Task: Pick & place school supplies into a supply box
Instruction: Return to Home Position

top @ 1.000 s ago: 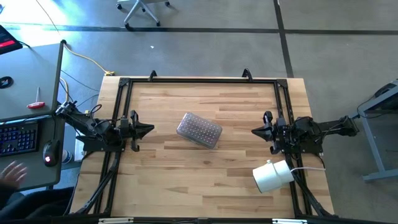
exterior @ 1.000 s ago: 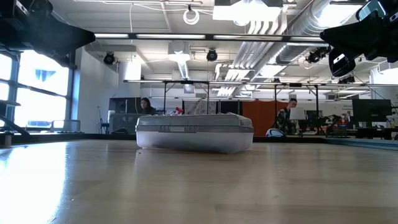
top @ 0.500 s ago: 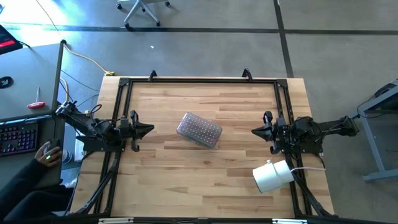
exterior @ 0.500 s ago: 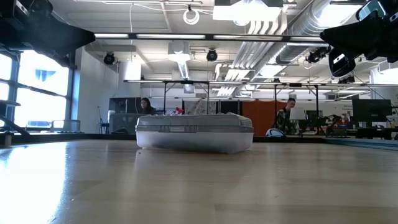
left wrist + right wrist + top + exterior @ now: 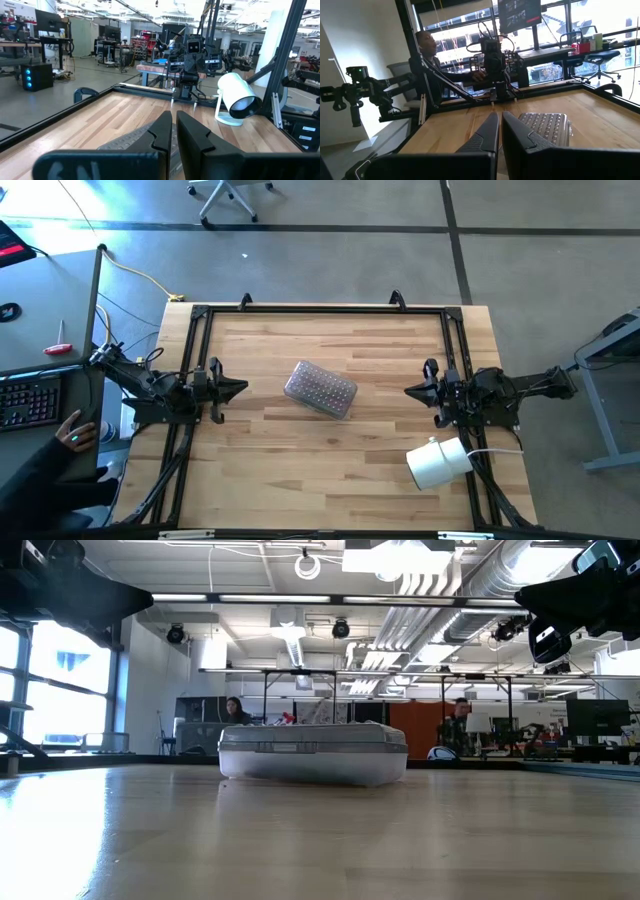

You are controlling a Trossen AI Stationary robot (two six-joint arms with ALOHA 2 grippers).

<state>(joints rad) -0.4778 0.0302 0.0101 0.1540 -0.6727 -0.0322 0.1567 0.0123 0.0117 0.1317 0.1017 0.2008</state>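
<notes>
The supply box (image 5: 320,389) is seen lying flat on the tabletop (image 5: 300,480) with its dotted lid closed. It sits roughly midway between the two grippers and well apart from each. It is placed ahead of the left gripper (image 5: 240,389) and ahead of the right gripper (image 5: 410,391), turned at a slant to both. Both grippers are held up off the tabletop near its side edges, fingers nearly touching with only a thin slit between them, and nothing is gripped. No loose supplies are seen on the tabletop.

The box is judged light and stiff: a thin plastic shell with smooth, probably slippery walls and rounded corners. Loose contents may be expected to shift if it is tipped. A hold is best taken across the short width at mid-length, on the two long walls, so that the weight is balanced and the lid is not pried open.
</notes>
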